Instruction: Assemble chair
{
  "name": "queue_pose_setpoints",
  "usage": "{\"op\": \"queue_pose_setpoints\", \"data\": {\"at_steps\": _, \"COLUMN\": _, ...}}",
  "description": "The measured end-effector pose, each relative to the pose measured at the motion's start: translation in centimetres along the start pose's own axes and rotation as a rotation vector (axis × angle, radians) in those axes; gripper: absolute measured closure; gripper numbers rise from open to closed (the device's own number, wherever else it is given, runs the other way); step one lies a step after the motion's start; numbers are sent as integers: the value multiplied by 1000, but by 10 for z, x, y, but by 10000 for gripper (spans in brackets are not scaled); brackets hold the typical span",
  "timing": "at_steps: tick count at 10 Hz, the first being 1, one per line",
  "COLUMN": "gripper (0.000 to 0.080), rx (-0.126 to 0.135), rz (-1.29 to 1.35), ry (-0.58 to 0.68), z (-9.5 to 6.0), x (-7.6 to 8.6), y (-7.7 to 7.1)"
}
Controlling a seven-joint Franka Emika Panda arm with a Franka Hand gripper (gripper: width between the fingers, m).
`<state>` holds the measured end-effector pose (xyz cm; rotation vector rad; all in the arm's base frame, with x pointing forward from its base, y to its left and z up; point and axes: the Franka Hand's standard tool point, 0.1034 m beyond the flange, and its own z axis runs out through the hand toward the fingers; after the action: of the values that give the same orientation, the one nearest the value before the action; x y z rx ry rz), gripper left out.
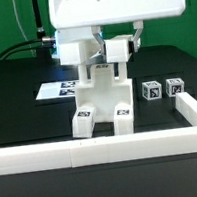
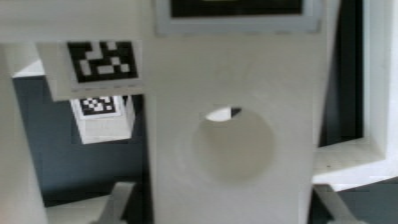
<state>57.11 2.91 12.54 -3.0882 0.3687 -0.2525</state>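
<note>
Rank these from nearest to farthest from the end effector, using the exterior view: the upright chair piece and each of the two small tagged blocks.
1. The upright chair piece, gripped by the end effector.
2. The inner tagged block, on the exterior view's right.
3. The outer tagged block, farther right.
</note>
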Motion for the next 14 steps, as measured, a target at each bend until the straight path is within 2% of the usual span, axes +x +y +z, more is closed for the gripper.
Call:
{"op": "queue_pose_setpoints", "data": {"at_steps": 3, "gripper": 514, "rx": -3, "rz": -89, "ry": 7, "z": 0, "x": 8, "y": 5}}
{"op": "queue_pose_setpoints", "data": {"at_steps": 14, "gripper": 514, "rx": 4, "rz": -74, "ry": 6, "z": 0, "x": 11, "y": 7}}
